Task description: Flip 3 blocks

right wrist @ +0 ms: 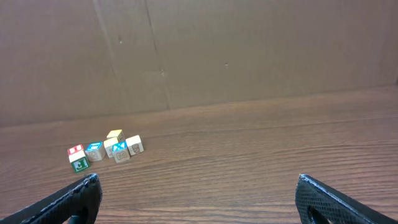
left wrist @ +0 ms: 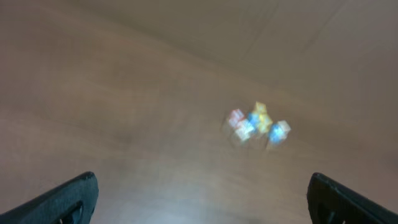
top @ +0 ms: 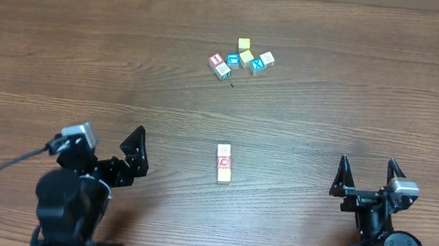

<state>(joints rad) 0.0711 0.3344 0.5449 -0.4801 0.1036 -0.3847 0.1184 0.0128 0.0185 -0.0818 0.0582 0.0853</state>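
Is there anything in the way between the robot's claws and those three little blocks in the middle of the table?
Nothing visible. The three blocks lie on bare table between the open left gripper and the open right gripper; the colourful cluster sits farther back.

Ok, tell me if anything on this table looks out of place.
Nothing is spilled or damaged. The only oddity: three blocks lie touching end to end in mid-table, well apart from the cluster farther back, whose cubes sit jumbled at mixed angles.
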